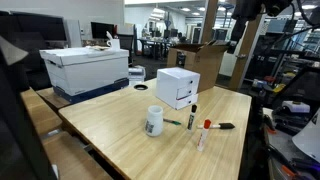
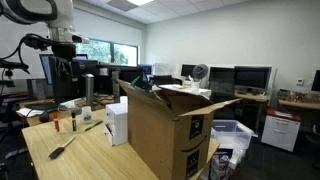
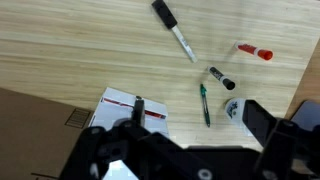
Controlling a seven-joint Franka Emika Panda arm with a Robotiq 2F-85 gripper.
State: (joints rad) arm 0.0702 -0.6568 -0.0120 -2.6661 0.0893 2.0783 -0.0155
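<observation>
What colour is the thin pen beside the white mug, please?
The pen is green, clearest in the wrist view.

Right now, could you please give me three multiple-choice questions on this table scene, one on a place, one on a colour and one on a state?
1. Where does the green pen lie?
A. in the cardboard box
B. on the table beside the mug
C. on top of the white box

2. What colour is the mug?
A. red
B. green
C. white

3. How is the gripper?
A. open and empty
B. shut on the green pen
C. shut on the mug

Answers:
1 B: the pen lies flat on the wood next to the mug.
2 C: the mug shows white in an exterior view and in the wrist view.
3 A: in the wrist view the jaws stand wide apart above the table with nothing between them.
</observation>
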